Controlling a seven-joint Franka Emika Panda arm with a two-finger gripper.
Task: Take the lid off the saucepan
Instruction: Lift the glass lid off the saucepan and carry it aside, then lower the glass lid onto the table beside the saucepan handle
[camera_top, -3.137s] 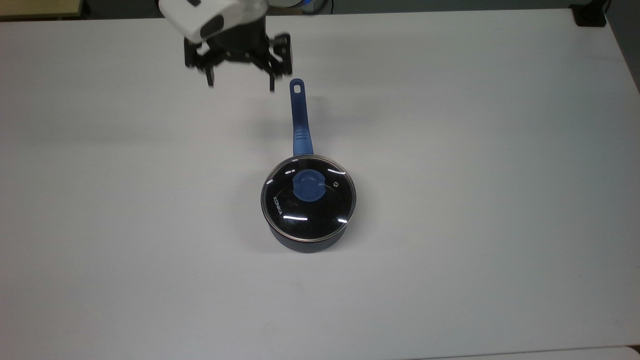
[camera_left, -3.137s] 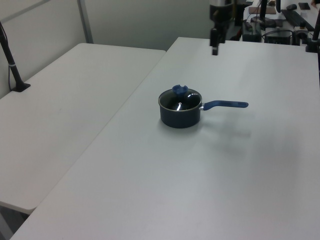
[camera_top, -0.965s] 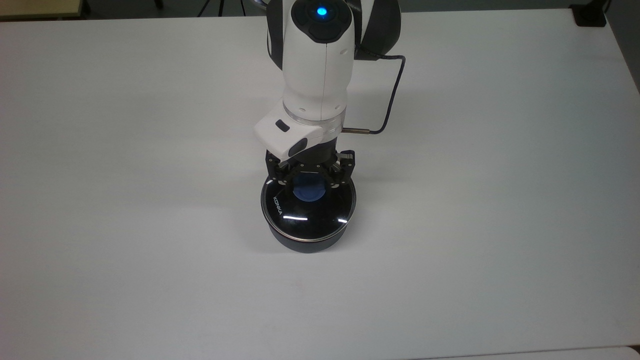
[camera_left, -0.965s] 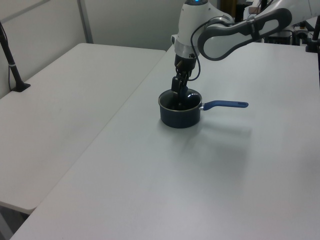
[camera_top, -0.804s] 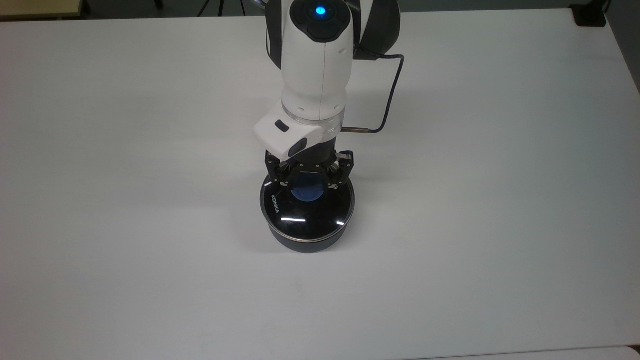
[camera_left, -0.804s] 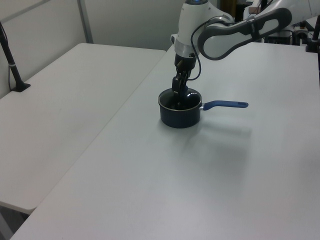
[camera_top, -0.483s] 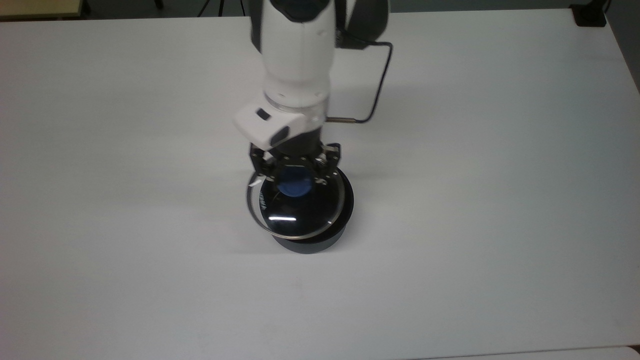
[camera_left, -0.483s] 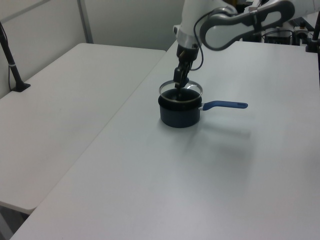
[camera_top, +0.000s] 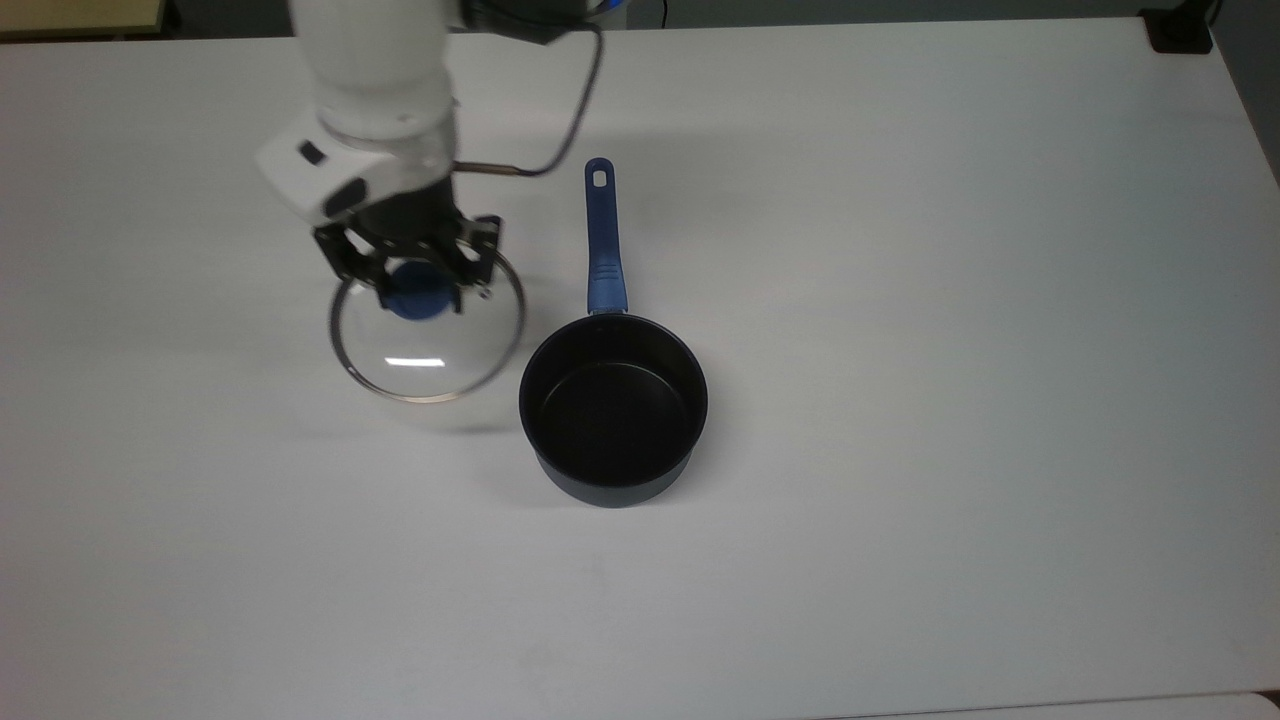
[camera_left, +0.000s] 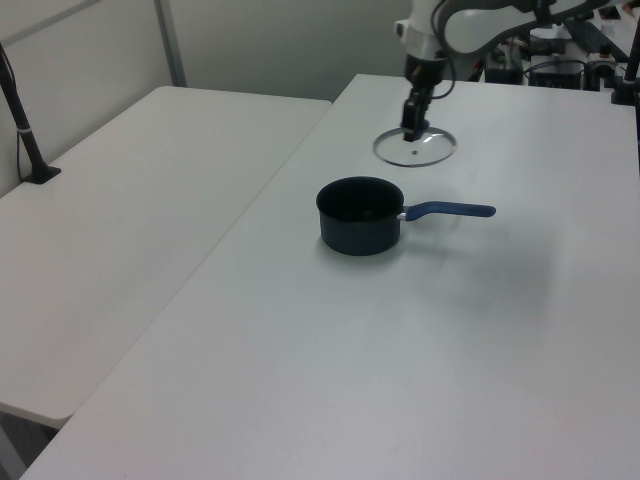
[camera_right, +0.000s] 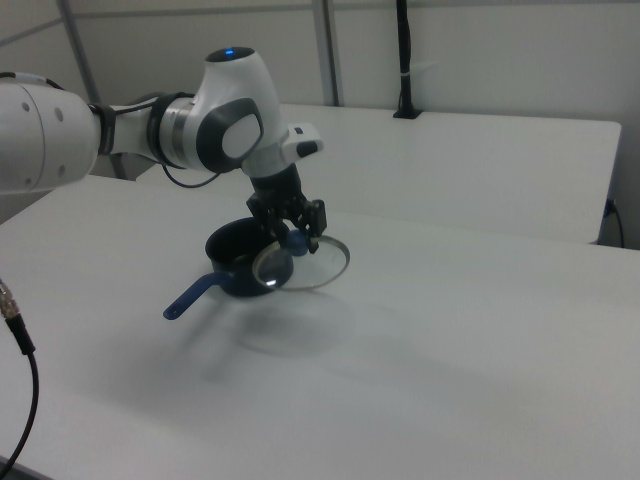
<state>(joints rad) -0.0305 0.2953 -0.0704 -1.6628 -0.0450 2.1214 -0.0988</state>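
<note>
Because the end effector (camera_top: 422, 290) grips only the small blue knob (camera_top: 418, 300), the lid (camera_top: 427, 335) could slip and strike the counter (camera_top: 900, 300) if the arm jerks. It hangs in the air, well clear of the open saucepan (camera_top: 612, 408), on the top view's left. The arm points straight down over it

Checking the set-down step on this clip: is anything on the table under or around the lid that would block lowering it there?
Nothing visible does. The gripper holds the lid by its knob, above bare table on the top view's left of the saucepan, and apart from it.
</note>
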